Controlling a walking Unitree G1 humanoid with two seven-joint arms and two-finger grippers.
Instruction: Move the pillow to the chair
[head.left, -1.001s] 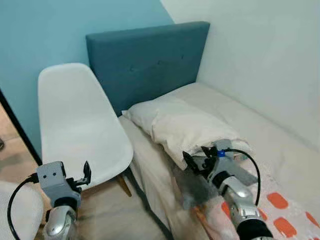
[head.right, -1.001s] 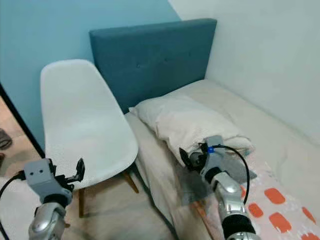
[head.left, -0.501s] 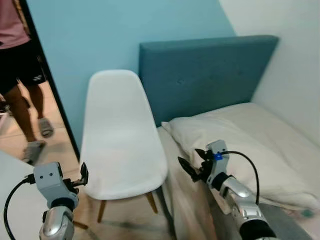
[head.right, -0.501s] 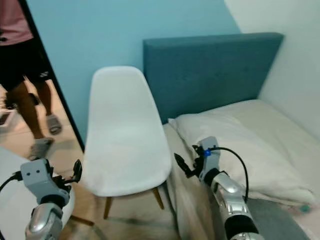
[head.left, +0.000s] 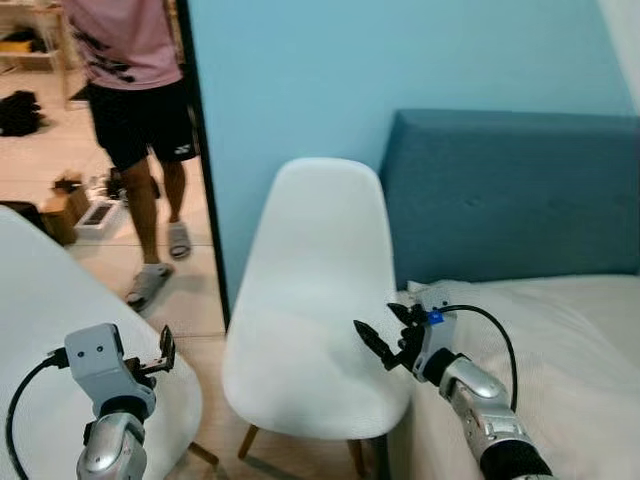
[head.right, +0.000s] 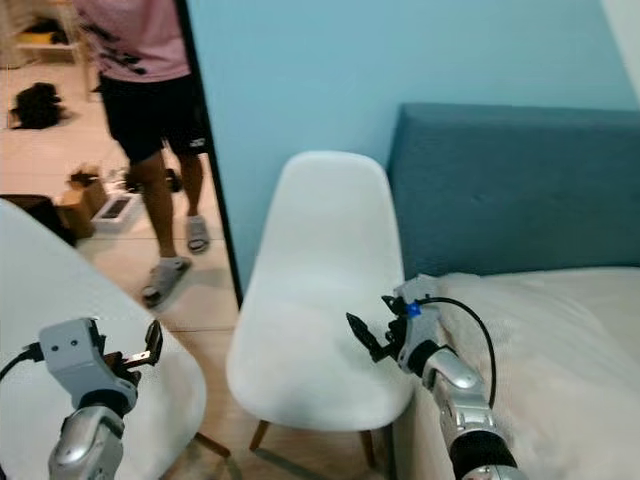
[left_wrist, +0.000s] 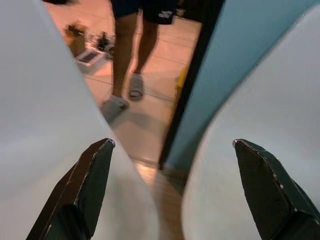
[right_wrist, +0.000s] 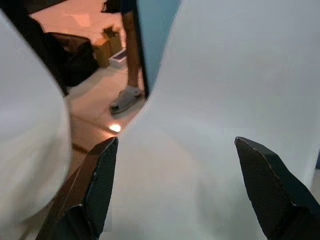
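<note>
A white shell chair (head.left: 315, 300) stands in the middle, against the blue wall beside the bed. At the right, the cream pillow (head.left: 570, 320) lies on the bed below the headboard, only partly in the picture. My right gripper (head.left: 378, 328) is open and empty, held over the right edge of the chair's seat, just left of the pillow. In the right wrist view its fingers (right_wrist: 97, 185) frame the chair's seat (right_wrist: 200, 150). Low at the left, my left gripper (head.left: 160, 352) is open and empty, between the chair and a second white chair.
A second white chair (head.left: 60, 330) fills the lower left, close to my left arm. A person (head.left: 140, 100) in dark shorts and sandals stands in the doorway at the upper left. A blue headboard (head.left: 510, 200) backs the bed. Boxes and bags (head.left: 85, 205) lie on the floor beyond the door.
The camera has swung left: the chair now sits mid-picture, the pillow has slid to the right edge, and the person and doorway have come into view. Both grippers stay open.
</note>
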